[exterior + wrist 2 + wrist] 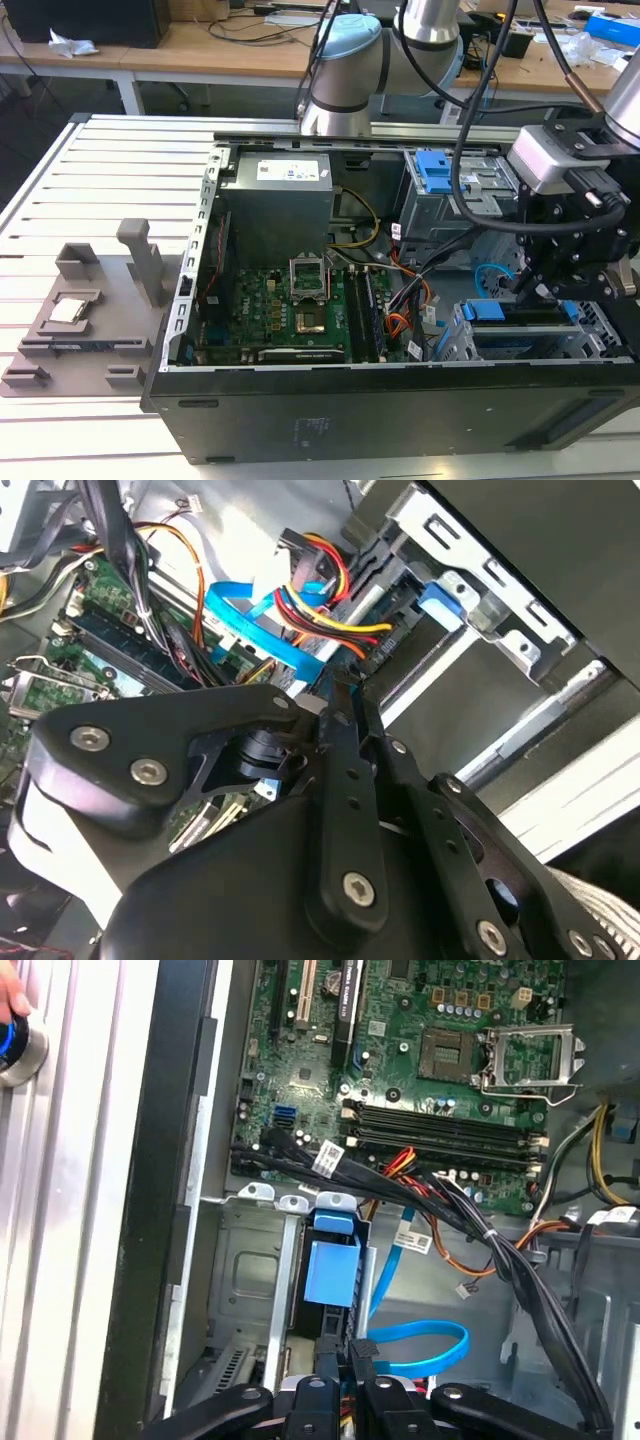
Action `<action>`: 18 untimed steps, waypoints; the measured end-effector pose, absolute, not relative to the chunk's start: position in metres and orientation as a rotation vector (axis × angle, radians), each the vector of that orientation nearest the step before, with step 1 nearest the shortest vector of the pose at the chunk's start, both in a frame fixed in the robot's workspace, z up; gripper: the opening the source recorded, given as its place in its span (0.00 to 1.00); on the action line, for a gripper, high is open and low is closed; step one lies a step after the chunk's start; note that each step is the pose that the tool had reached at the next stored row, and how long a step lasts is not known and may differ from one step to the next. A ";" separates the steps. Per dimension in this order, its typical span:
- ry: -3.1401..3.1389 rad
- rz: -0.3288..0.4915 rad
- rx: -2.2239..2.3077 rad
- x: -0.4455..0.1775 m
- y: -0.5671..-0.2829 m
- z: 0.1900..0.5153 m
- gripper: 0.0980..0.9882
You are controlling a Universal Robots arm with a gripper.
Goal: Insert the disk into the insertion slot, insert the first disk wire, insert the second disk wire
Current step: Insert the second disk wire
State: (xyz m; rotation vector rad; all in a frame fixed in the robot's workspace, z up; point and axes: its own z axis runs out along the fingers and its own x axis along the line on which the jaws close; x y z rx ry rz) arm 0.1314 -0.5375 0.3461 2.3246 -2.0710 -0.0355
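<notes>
Disk (331, 1270) sits in the slot (262, 1290). Your pincer (345, 1352), closed on a wire plug, hovers just behind the disk: first-wire step; align plug squarely.

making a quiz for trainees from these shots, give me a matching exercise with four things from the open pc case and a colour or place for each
Things:
1. flat looping data cable
2. boxy metal power supply with white label
3. square processor socket with metal frame
4. black robot claw

Descriptions:
A. on the green motherboard
B. bright blue
C. over the low grey metal drive cage at the exterior view's right
D. grey, against the case's far wall

Pairs: 1-B, 2-D, 3-A, 4-C
</notes>
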 end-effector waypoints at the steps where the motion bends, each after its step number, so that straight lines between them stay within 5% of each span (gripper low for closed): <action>1: -2.087 -0.035 2.310 0.131 -0.538 0.346 0.07; 18: -2.104 -0.036 2.295 0.133 -0.538 0.340 0.07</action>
